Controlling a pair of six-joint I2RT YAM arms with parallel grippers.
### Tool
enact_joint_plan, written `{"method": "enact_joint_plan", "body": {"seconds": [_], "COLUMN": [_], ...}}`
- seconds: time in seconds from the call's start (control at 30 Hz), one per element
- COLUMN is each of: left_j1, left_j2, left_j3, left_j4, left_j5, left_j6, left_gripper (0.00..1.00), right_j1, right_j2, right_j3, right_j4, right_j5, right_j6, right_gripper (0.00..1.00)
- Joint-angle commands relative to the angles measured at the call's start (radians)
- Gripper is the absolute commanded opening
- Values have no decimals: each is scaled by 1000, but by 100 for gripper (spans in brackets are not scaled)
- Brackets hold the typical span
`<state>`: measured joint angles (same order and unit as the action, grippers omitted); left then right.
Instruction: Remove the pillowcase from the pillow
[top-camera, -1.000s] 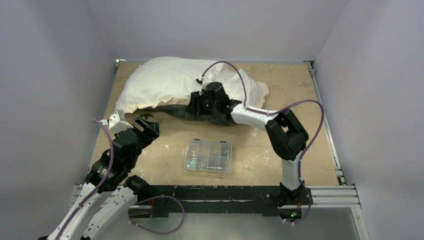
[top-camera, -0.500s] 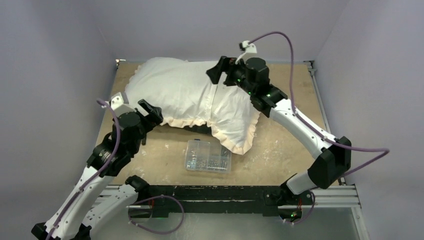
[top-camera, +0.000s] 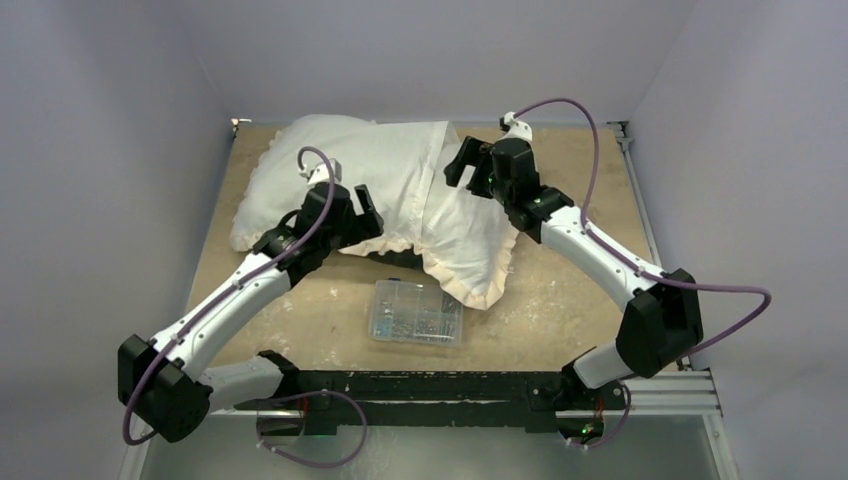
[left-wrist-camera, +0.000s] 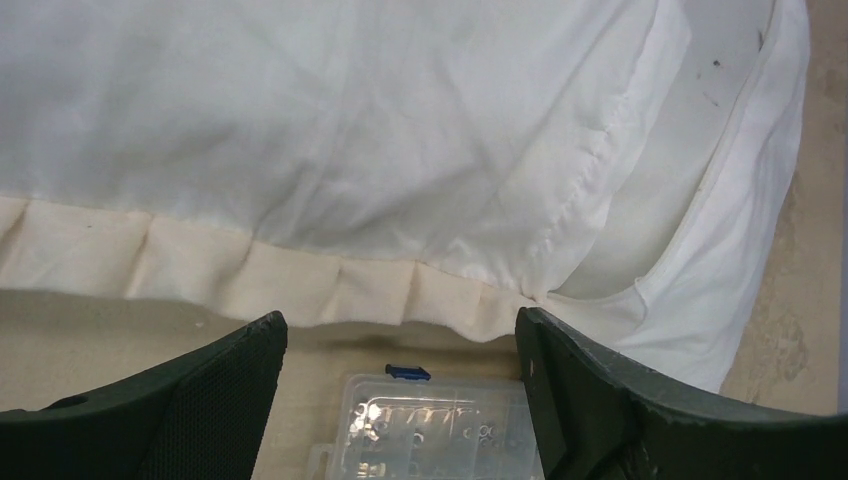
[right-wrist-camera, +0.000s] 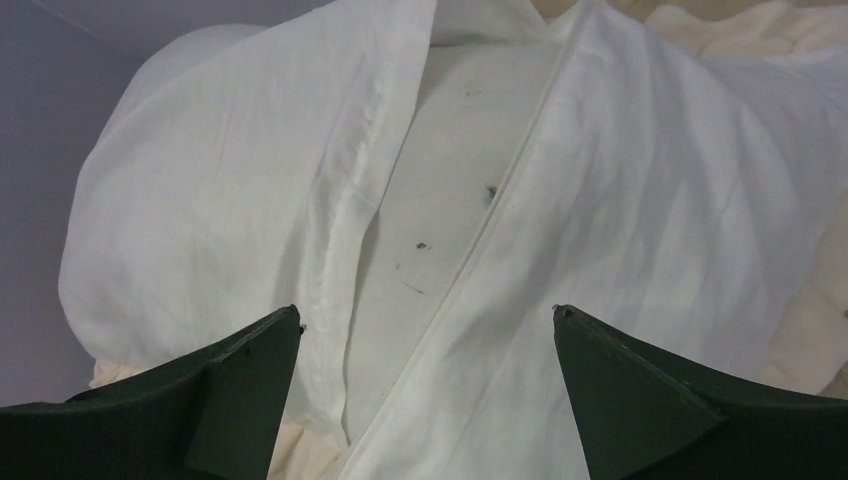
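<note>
Cream pillowcase (top-camera: 400, 175) parted over pillow (right-wrist-camera: 450, 200); left claw (top-camera: 368, 210) and right claw (top-camera: 463, 165) spread wide, empty. Recommend pinching opposite hems only, not stuffing.

Plastic box (top-camera: 417, 312) just before pillowcase (top-camera: 400, 165)

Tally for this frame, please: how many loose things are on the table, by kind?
Cream-white frilled fabric pillowcase: 1
Plump off-white smudged pillow, seen through its opening: 1
Clear plastic parts box: 1
Total: 3

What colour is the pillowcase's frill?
The frill is cream; the left wrist view shows it best.
</note>
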<state>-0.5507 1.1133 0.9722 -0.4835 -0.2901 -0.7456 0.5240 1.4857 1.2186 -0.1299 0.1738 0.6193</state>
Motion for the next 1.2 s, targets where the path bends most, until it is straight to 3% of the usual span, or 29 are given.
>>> {"method": "enact_joint_plan", "body": {"seconds": [0.0,0.33,0.73,0.97,1.17], "left_j1": [4,2,-23,-69,-119], "left_j2": [50,192,303,342,382], "left_j3": [63,142,201,249,314], "left_j4": [82,143,170,180,178], "left_j5": [83,149,218,223,204], "left_j6": [54,108,146,161,181], "left_gripper": [84,84,84,84,84], "right_j1": [3,3,-5,-10,-32], "right_j2": [4,125,67,-42,-124], "right_j3": [27,68,-133,-265,-390], "right_j4": [-11,-63,-195,-194,-85], "right_j5": [113,183,308,256,125], "right_j6": [50,84,286,417,426], "right_gripper": [99,99,99,95,83]}}
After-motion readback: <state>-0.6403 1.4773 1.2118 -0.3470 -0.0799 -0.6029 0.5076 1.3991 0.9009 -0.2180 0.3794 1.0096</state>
